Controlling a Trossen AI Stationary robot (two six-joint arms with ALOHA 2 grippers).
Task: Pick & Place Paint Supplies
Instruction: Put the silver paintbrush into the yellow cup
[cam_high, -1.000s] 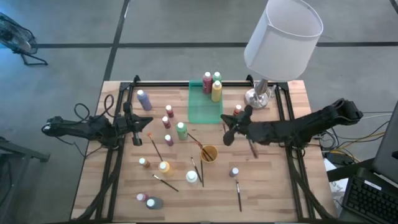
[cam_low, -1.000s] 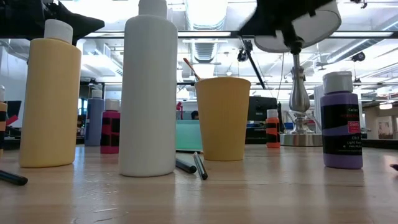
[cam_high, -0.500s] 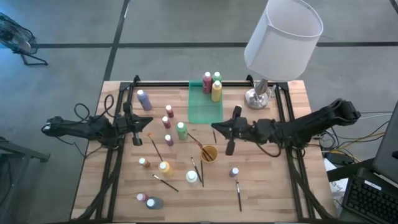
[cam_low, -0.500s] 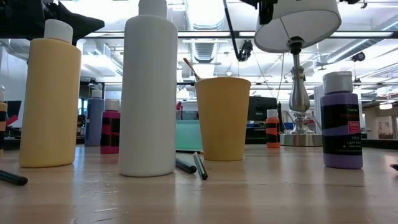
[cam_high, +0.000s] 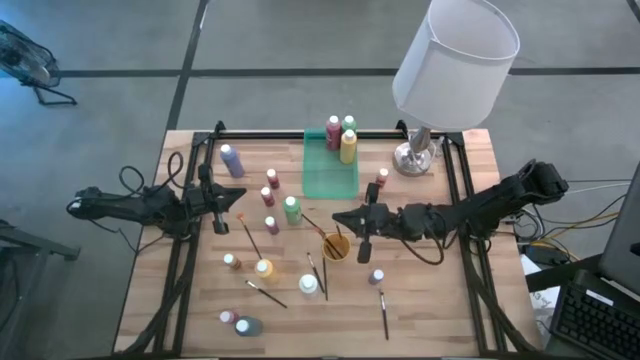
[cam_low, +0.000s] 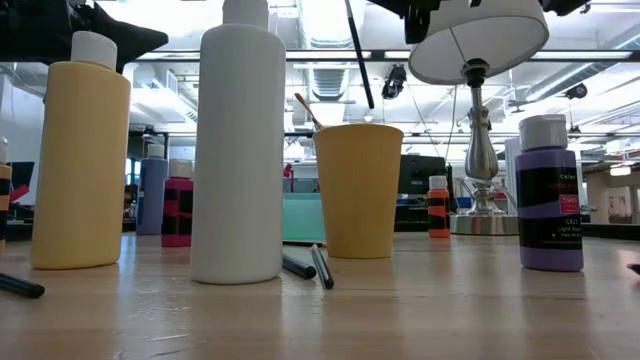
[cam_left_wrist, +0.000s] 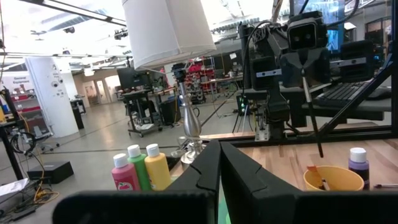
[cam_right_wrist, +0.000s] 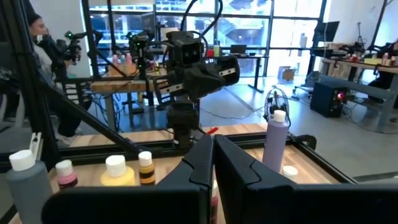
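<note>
A thin dark-handled paintbrush (cam_high: 363, 248) hangs upright, clamped in the right tool (cam_high: 362, 222), which hovers just beside and above the small orange-yellow paper cup (cam_high: 335, 245) near the middle of the wooden worktop (cam_high: 430, 300). The left tool (cam_high: 222, 207) waits at the worktop's left side, its fingers pressed together on nothing. Small paint bottles stand scattered about, three of them in the translucent green rectangular tray (cam_high: 330, 175).

Three paint bottles (cam_high: 341, 136) upright in green tray, others scattered on table w/ loose brushes (cam_high: 383, 315), one brush (cam_low: 357, 50) held aloft
</note>
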